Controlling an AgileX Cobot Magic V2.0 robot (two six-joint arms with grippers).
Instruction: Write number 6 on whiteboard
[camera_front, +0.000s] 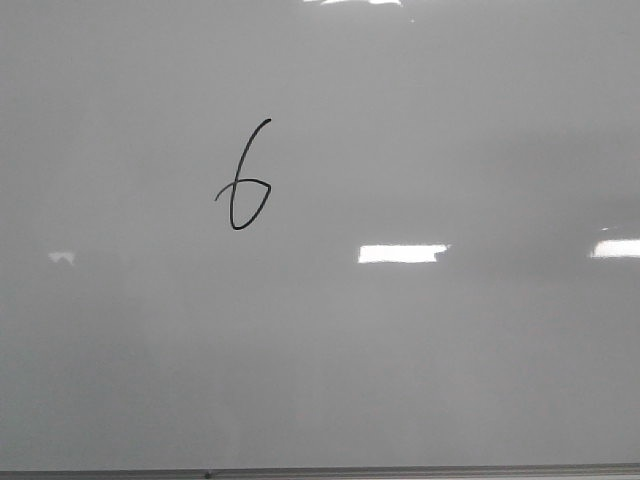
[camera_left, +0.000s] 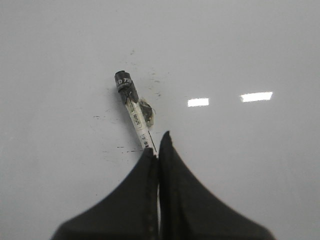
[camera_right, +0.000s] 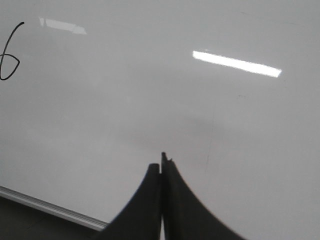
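Black number 6 (camera_right: 9, 52) well apart from right gripper (camera_right: 162, 167).

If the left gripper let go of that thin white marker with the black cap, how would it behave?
The thin white marker with the black cap looks rigid and probably light. Being round and slim, it would likely roll on the glossy whiteboard. The left gripper pinches only its end, so it may pivot.

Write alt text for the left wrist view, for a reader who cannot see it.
The left gripper has its two dark fingers shut on a marker, a white barrel with a black end pointing away over the whiteboard. The glossy pale board fills the view, with faint dark smudges near the marker and two bright light reflections.
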